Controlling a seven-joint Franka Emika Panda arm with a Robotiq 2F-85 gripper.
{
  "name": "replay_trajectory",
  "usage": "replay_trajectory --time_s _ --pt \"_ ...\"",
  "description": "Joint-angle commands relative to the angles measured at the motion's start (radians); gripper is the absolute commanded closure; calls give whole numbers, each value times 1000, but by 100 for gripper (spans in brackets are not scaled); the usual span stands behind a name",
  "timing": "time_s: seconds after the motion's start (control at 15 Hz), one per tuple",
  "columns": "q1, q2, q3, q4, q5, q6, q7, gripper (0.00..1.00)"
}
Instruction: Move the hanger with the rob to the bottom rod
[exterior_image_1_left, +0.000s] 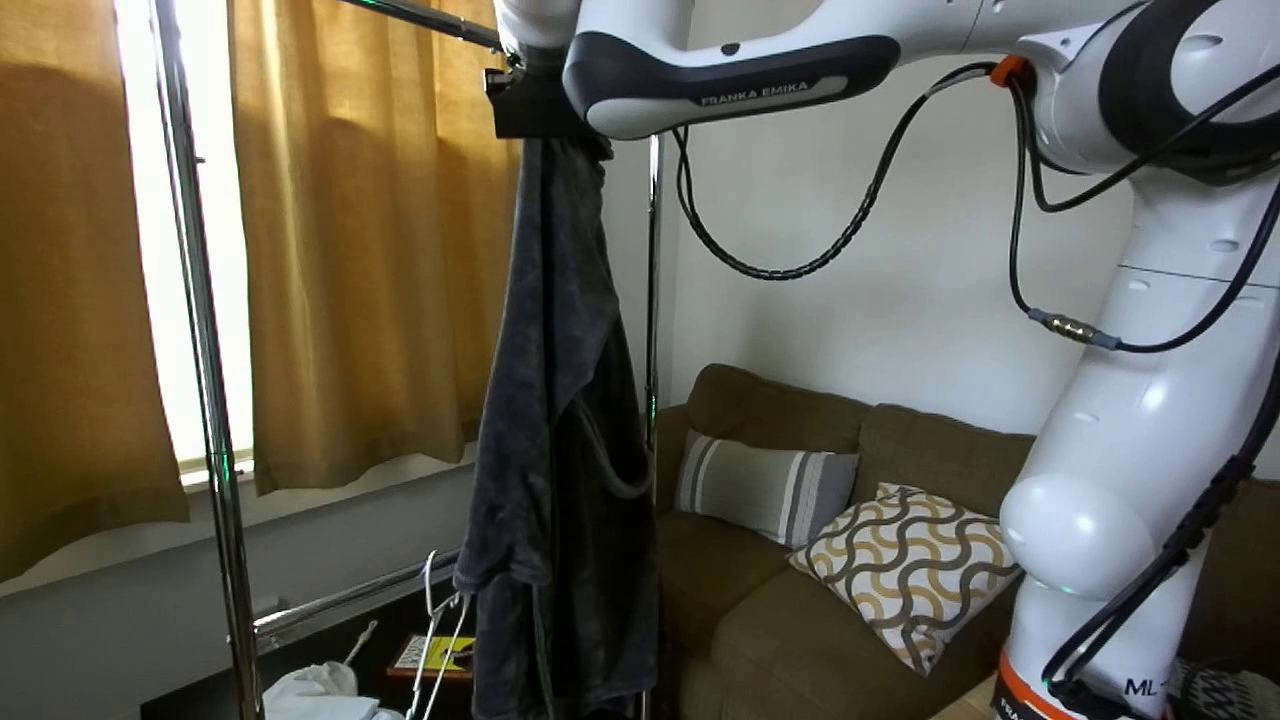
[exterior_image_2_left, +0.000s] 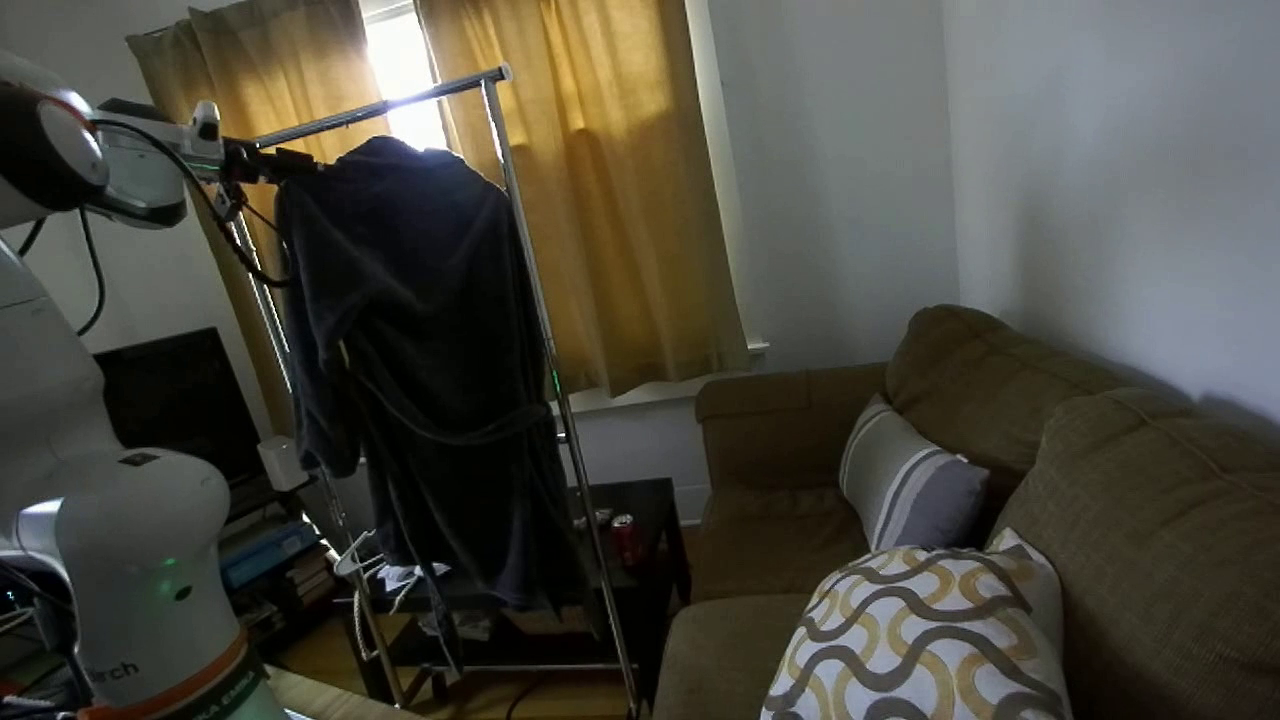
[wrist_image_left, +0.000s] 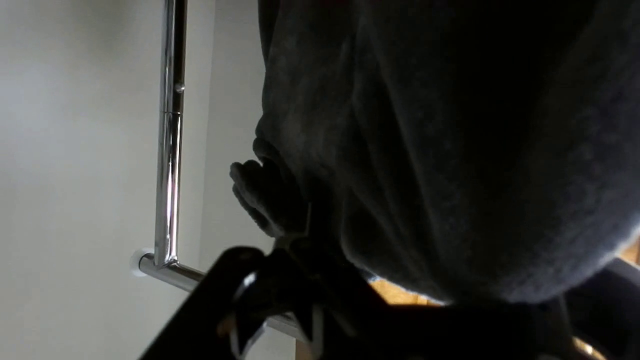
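Observation:
A dark grey robe (exterior_image_1_left: 560, 400) hangs down in front of the rack; it shows also in an exterior view (exterior_image_2_left: 430, 330) and fills much of the wrist view (wrist_image_left: 425, 125). Its hanger is hidden inside the cloth. My gripper (exterior_image_1_left: 555, 120) is at the robe's top, at its shoulder in an exterior view (exterior_image_2_left: 308, 165). In the wrist view the fingers (wrist_image_left: 300, 242) come together on the bunched dark cloth. The robe's top is just below the chrome top rod (exterior_image_2_left: 370, 112). The bottom rod (exterior_image_1_left: 340, 595) runs low behind the robe, partly covered by it.
White hangers (exterior_image_1_left: 432, 610) hang at the bottom rod beside the robe. Chrome rack posts (exterior_image_1_left: 205, 350) stand on either side. A dark table (exterior_image_2_left: 650, 500) with a red can (exterior_image_2_left: 625, 540) stands behind. A brown sofa (exterior_image_2_left: 790, 420) with pillows and yellow curtains (exterior_image_1_left: 340, 250) are near.

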Motion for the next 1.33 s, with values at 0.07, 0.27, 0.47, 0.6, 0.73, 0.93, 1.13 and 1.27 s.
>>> replay_trajectory --time_s 0.07,0.27,0.47,0.6,0.73,0.93,1.13,1.27 --pt "81 -15 -96 -16 16 -20 1 70" --pt "113 -39 -153 -31 44 -15 -21 93" --pt "138 -62 -197 -45 88 -19 -55 100" --pt "146 -77 -215 -50 125 -34 -100 64" --pt "149 -89 -231 -53 159 -39 -150 50" --pt "146 -98 -251 -64 205 -32 -197 76" --pt "140 -110 -269 -86 243 -17 -216 85" --pt "133 -123 -275 -110 243 -30 -207 99"
